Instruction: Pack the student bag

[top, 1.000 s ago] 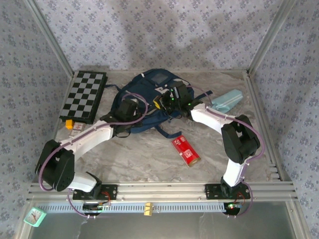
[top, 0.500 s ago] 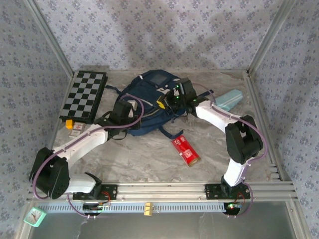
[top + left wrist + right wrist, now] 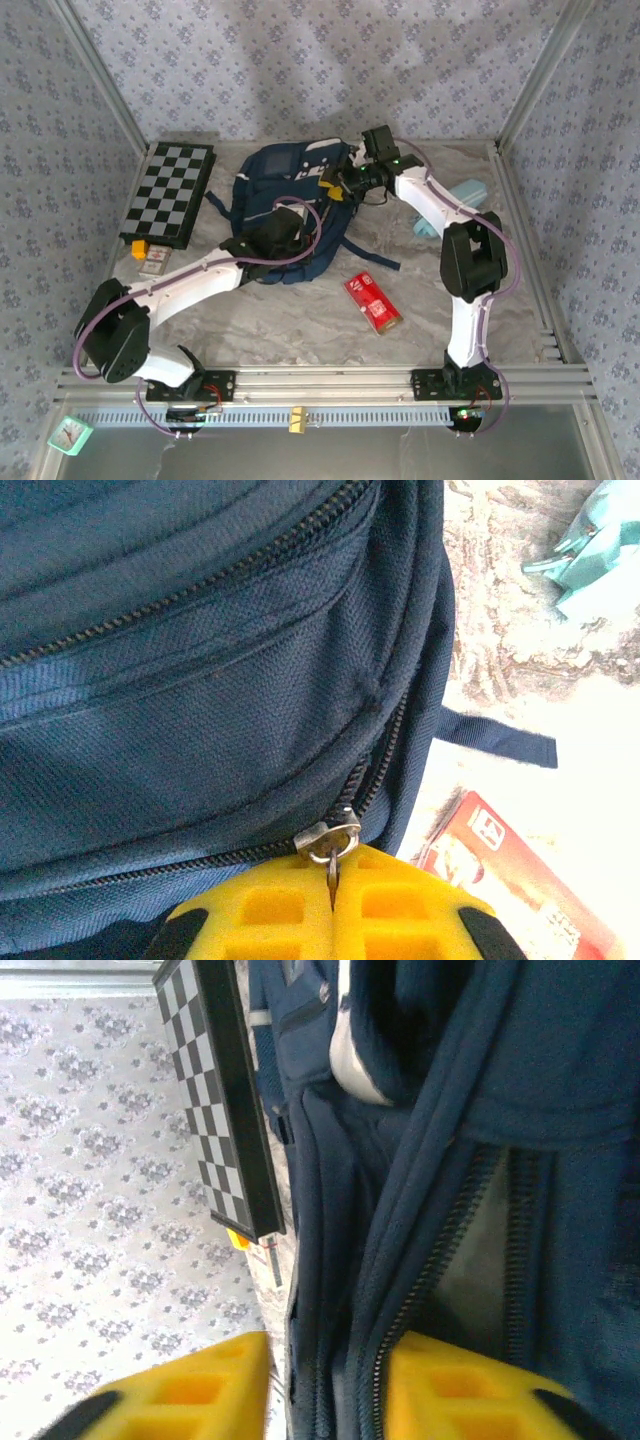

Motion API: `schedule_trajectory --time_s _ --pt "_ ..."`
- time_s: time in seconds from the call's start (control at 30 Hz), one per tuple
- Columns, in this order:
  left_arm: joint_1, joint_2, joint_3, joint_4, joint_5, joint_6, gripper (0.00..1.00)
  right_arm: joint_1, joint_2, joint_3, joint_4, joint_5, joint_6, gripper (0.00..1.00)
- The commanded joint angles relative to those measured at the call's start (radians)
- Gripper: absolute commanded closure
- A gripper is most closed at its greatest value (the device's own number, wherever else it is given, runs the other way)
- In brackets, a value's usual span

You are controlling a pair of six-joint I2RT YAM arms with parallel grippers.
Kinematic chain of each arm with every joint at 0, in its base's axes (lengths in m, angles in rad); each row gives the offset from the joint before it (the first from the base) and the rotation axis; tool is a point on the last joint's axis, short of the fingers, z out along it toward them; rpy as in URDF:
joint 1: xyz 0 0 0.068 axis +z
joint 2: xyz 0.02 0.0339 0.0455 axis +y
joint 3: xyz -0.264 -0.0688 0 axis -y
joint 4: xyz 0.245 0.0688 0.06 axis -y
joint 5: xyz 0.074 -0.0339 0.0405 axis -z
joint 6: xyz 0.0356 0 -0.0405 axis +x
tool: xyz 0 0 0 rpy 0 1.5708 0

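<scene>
The student bag (image 3: pixel 283 185), a large navy blue fabric backpack with a white trim stripe, lies on the marbled grey table (image 3: pixel 290 315) toward 12 o'clock from its middle.

My left gripper (image 3: pixel 333 882) sits at the bag's 6 o'clock edge. Its yellow fingers are pressed together on the small metal zipper pull (image 3: pixel 331 840), pinching its tab.

My right gripper (image 3: pixel 328 1392) is at the bag's 2 o'clock corner. Its yellow fingers (image 3: pixel 190 1390) stand apart, with the bag's zipper-lined opening edge running between them. A sliver of gap shows on one side, so I am not clamping the cloth.

A folded black-and-white chequered board (image 3: pixel 170 192) lies at the bag's 9 o'clock, a flat red packet (image 3: pixel 372 302) at its 5 o'clock, and a light-blue pencil case (image 3: pixel 452 203) at its 3 o'clock.
</scene>
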Motion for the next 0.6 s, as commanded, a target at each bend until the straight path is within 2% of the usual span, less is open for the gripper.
schedule_trajectory --time_s 0.0,0.1,0.2,0.33,0.47,0.57 --pt "-0.003 -0.015 0.044 -0.066 -0.018 -0.002 1.00 -0.033 -0.063 -0.012 -0.008 -0.012 -0.072 0.54" --pt "0.007 -0.011 0.038 -0.056 0.005 0.002 1.00 -0.011 -0.131 -0.140 0.025 -0.031 -0.032 0.47" --pt "0.008 0.001 0.037 -0.044 0.010 -0.001 1.00 0.032 -0.203 -0.299 0.145 -0.015 0.067 0.46" --pt "0.009 0.011 0.041 -0.031 0.026 0.003 1.00 0.097 -0.243 -0.414 0.279 0.038 0.183 0.45" --pt "0.008 0.012 0.043 -0.028 0.036 0.012 1.00 0.126 -0.217 -0.458 0.382 0.090 0.264 0.48" --pt "0.009 0.010 0.043 -0.027 0.039 0.015 1.00 0.133 -0.190 -0.436 0.443 0.098 0.287 0.58"
